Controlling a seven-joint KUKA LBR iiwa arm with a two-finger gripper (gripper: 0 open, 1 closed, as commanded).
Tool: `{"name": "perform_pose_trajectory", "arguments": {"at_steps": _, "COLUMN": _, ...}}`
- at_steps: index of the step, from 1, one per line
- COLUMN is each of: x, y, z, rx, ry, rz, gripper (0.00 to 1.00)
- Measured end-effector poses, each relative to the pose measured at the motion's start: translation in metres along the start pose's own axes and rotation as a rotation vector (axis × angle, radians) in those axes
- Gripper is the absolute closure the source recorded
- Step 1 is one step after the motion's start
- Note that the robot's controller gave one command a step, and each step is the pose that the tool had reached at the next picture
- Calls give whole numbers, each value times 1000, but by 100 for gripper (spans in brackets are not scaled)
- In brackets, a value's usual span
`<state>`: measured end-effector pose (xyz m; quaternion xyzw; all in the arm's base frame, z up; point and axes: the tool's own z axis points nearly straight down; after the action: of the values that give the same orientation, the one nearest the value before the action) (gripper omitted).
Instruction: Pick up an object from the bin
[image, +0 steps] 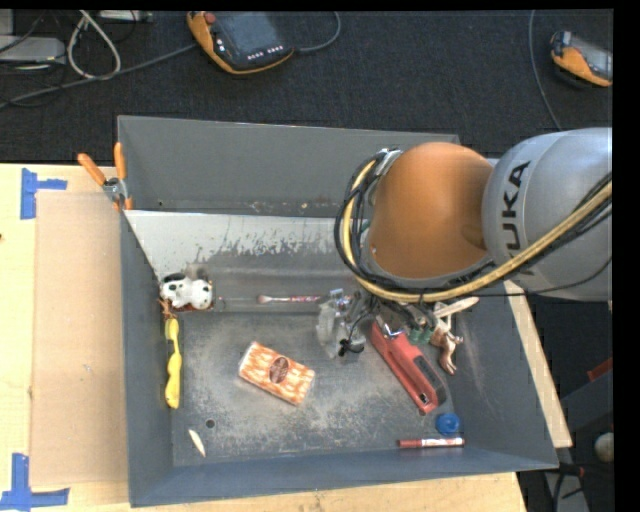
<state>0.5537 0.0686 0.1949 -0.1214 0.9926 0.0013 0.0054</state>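
Bin (250, 160) of grey metal, gripper (345, 328) low over its middle floor; whether it is open or holding anything, I cannot tell. Red-handled tool (405, 365) lies just right of it, orange packet (276, 373) to its left.

The top of the pincer (345, 328) is covered by the orange cover (430, 210) and the cables (352, 235). The upper end of the red tool (408, 368) is hidden under them too. The right back corner of the bin (240, 165) is blocked by the arm (560, 200), which is cut off at the right edge. The thin stick (288, 298) and the small pale bit (196, 442) are too small to be named.
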Motion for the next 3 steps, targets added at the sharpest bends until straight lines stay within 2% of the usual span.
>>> {"name": "perform_pose_trajectory", "arguments": {"at_steps": 1, "x": 43, "y": 31, "z": 45, "rx": -1, "ry": 8, "rz": -87, "gripper": 100}}
{"name": "perform_pose_trajectory", "arguments": {"at_steps": 2, "x": 29, "y": 24, "z": 98, "rx": -2, "ry": 6, "rz": -23, "gripper": 100}}
{"name": "perform_pose_trajectory", "arguments": {"at_steps": 3, "x": -49, "y": 47, "z": 118, "rx": -4, "ry": 7, "rz": -22, "gripper": 0}}
